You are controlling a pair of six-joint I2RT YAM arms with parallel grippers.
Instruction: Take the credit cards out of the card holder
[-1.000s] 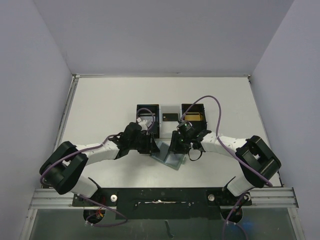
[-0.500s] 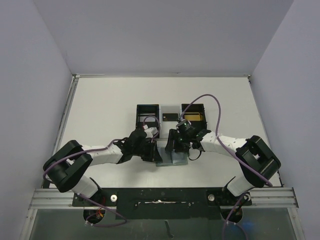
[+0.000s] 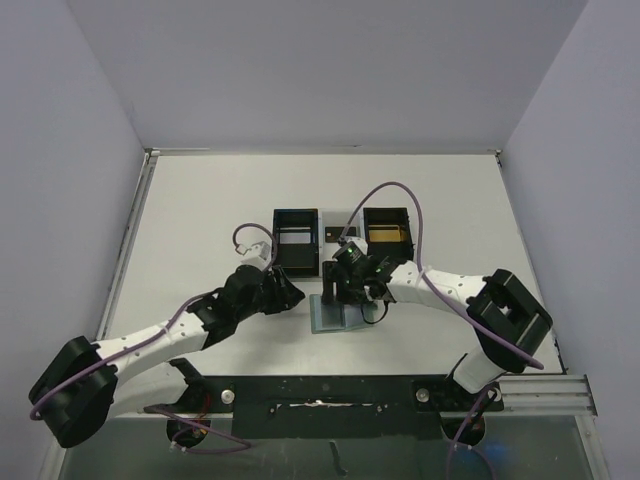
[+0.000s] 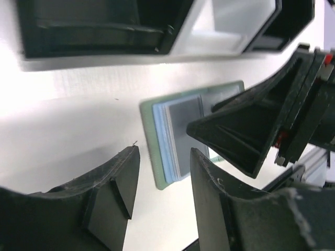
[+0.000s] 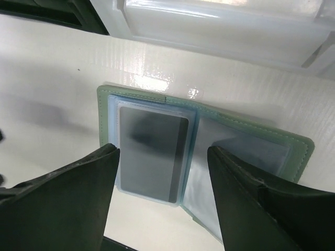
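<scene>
The card holder [image 3: 336, 318] lies open and flat on the table, teal-green with pale blue clear pockets. A grey card [image 5: 149, 157] sits in the left pocket; the right pocket [image 5: 246, 154] looks empty. My right gripper [image 3: 336, 290] hovers right above the card holder [image 5: 104, 117], open, its fingers [image 5: 78, 198] straddling the grey card without touching it. My left gripper [image 3: 287, 296] is open and empty, just left of the card holder [image 4: 149, 138], whose near edge shows between its fingers [image 4: 112, 193]. A gold card [image 3: 386, 238] lies in the right black box.
Two black square boxes [image 3: 296, 240] [image 3: 387, 218] stand behind the holder with a white tray [image 3: 343, 220] between them. The right gripper's finger [image 4: 246, 130] crosses the left wrist view above the holder. The metal rail [image 3: 320, 395] runs along the near edge.
The holder has turned from a diagonal to square with the table. My left arm has pulled back to the left, off the holder. My right gripper has opened wider.
</scene>
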